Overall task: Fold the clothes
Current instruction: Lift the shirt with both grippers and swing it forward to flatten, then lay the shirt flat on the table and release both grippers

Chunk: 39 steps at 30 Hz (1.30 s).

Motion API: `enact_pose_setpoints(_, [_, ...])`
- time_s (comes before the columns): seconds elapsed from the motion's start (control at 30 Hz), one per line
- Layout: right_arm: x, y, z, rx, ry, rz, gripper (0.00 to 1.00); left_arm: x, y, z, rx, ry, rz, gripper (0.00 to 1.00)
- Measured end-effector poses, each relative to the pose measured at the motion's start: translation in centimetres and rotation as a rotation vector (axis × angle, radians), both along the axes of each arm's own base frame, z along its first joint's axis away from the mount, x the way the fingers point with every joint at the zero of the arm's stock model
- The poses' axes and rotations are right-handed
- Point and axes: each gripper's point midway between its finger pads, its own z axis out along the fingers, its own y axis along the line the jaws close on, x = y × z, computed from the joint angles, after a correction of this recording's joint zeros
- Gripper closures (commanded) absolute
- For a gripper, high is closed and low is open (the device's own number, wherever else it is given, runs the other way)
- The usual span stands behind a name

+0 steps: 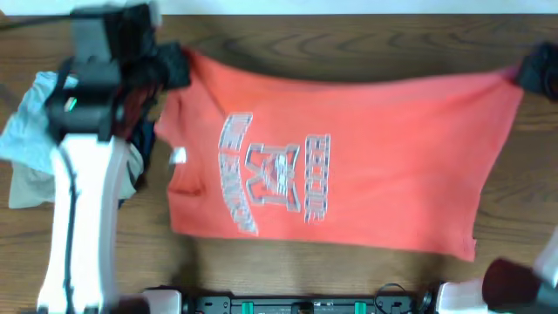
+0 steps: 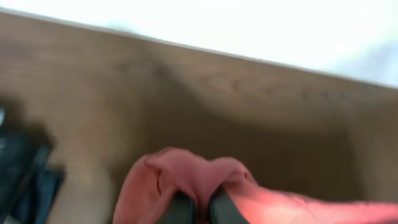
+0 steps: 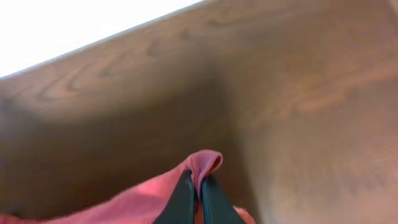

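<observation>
White lettering [image 1: 275,174] on T-shirt [image 1: 401,166], overhead only

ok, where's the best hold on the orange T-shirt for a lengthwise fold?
Its far long edge, at both end corners, from above. The T-shirt is held up sideways, neck tag left, hem right. The left gripper pinches the shoulder-end corner, the right gripper the hem corner, so that edge can likely carry over to the near one.

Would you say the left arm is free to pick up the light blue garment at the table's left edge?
Probably not yet: the left gripper is shut on a corner of the red T-shirt and must let go first. The light blue garment itself lies close beside that arm.
</observation>
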Motion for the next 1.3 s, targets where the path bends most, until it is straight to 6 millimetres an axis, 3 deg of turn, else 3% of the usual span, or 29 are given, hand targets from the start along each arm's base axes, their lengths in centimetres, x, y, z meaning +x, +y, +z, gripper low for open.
enact_pose_setpoints(0.13, [6.2,-1.5,0.8,0.006,-0.170,-0.015,0.99,5.9,-0.3,-0.8,-0.012,-0.108,-0.003,0.94])
enact_pose_setpoints(0.2, [7.9,-1.9,2.5,0.003,-0.265,-0.026,0.99,7.7,-0.4,0.2,-0.028,-0.179,0.000,0.94])
enact_pose_setpoints(0.27, [8.8,-2.1,5.2,-0.005,-0.377,-0.032,0.99,8.8,-0.4,2.7,-0.039,-0.271,0.006,0.94])
enact_pose_setpoints(0.33, [8.7,-2.2,7.8,-0.022,-0.459,-0.044,0.99,9.2,-0.3,6.9,-0.049,-0.376,0.017,0.94])
enact_pose_setpoints(0.4, [7.7,-2.6,10.5,-0.054,-0.525,-0.081,0.99,8.9,-0.1,12.4,-0.056,-0.506,0.026,0.94])
enact_pose_setpoints(0.5, [4.7,-3.5,14.4,-0.122,-0.599,-0.168,0.99,6.8,0.0,19.7,-0.065,-0.664,0.028,0.94])
enact_pose_setpoints(0.53, [3.5,-3.7,15.4,-0.143,-0.611,-0.198,0.99,5.5,0.0,21.6,-0.066,-0.694,0.027,0.94])
enact_pose_setpoints(0.6, [1.3,-4.0,16.6,-0.176,-0.613,-0.245,0.99,3.5,0.1,22.3,-0.065,-0.668,0.029,0.94])
enact_pose_setpoints(0.67, [-0.3,-4.2,16.2,-0.192,-0.567,-0.279,0.99,1.7,0.1,20.6,-0.060,-0.556,0.033,0.94])
enact_pose_setpoints(0.77, [-1.5,-4.4,12.8,-0.188,-0.416,-0.302,0.99,-0.2,0.2,14.9,-0.050,-0.306,0.039,0.94])
enact_pose_setpoints(0.97, [-3.3,-4.7,-0.2,-0.134,0.123,-0.304,0.99,-4.6,-0.7,-2.0,-0.012,0.392,0.025,0.94])
enact_pose_setpoints(1.03, [-3.9,-4.8,-3.7,-0.124,0.272,-0.301,0.99,-6.1,-1.4,-5.7,0.006,0.550,0.005,0.94])
enact_pose_setpoints(1.1, [-4.7,-4.9,-7.0,-0.113,0.417,-0.295,0.99,-7.5,-2.1,-8.9,0.026,0.677,-0.021,0.94])
enact_pose_setpoints(1.3, [-7.3,-4.4,-13.9,-0.088,0.688,-0.272,0.99,-12.9,-3.2,-16.5,0.081,0.968,-0.073,0.94])
